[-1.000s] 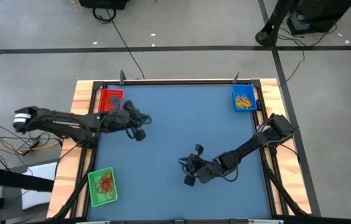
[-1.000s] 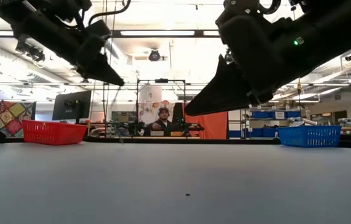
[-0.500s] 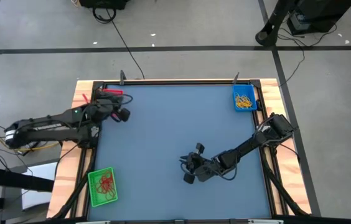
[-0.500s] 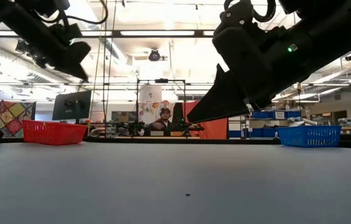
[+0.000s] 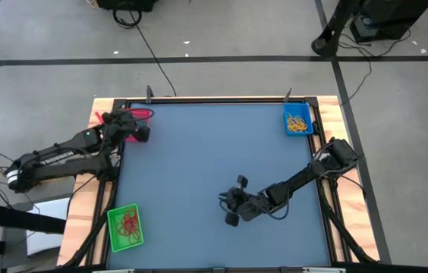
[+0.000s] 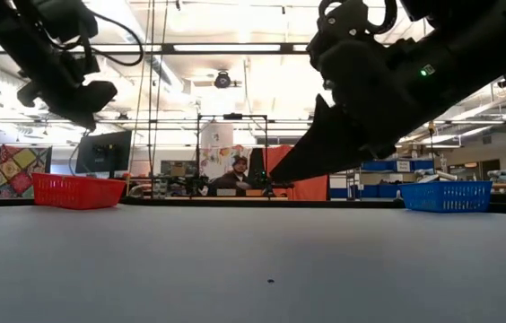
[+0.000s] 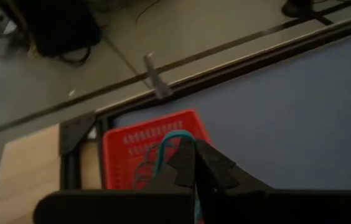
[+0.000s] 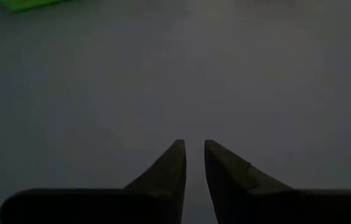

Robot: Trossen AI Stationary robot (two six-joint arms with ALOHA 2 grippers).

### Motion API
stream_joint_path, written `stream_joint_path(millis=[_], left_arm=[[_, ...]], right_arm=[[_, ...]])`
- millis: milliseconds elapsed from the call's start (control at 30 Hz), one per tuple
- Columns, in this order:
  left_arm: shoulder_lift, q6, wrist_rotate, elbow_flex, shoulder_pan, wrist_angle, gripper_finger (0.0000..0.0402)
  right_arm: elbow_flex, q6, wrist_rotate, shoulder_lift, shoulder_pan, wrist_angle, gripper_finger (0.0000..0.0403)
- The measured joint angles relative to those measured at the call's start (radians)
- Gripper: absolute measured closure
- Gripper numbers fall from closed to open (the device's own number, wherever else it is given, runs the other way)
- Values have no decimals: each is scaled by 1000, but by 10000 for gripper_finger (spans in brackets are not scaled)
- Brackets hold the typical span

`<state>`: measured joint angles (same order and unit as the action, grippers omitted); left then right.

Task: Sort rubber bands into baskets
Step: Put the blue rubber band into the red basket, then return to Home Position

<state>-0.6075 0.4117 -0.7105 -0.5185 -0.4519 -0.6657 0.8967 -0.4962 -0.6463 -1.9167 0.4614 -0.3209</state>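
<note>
Over the red basket at the table's far left corner, your left gripper has its fingers pinched together on what looks like a teal rubber band, though the loop is thin and partly hidden. Hold it well inside the basket walls before you let the fingers part, so the band drops among those already there and does not spring out. Your right gripper waits almost closed and empty, low above the middle of the table.
</note>
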Motion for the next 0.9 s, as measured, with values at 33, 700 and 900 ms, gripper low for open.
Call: stream_joint_path(millis=[33, 700, 900], left_arm=[[0, 15, 0, 0, -11, -10, 395], [154, -135, 141, 1, -25, 75, 157], [261, -272, 469, 36, 74, 276, 174]], right_arm=[[0, 12, 15, 0, 0, 1, 331], [-143, -114, -241, 491, 43, 432, 256], [-423, 66, -95, 729, 56, -35, 264]])
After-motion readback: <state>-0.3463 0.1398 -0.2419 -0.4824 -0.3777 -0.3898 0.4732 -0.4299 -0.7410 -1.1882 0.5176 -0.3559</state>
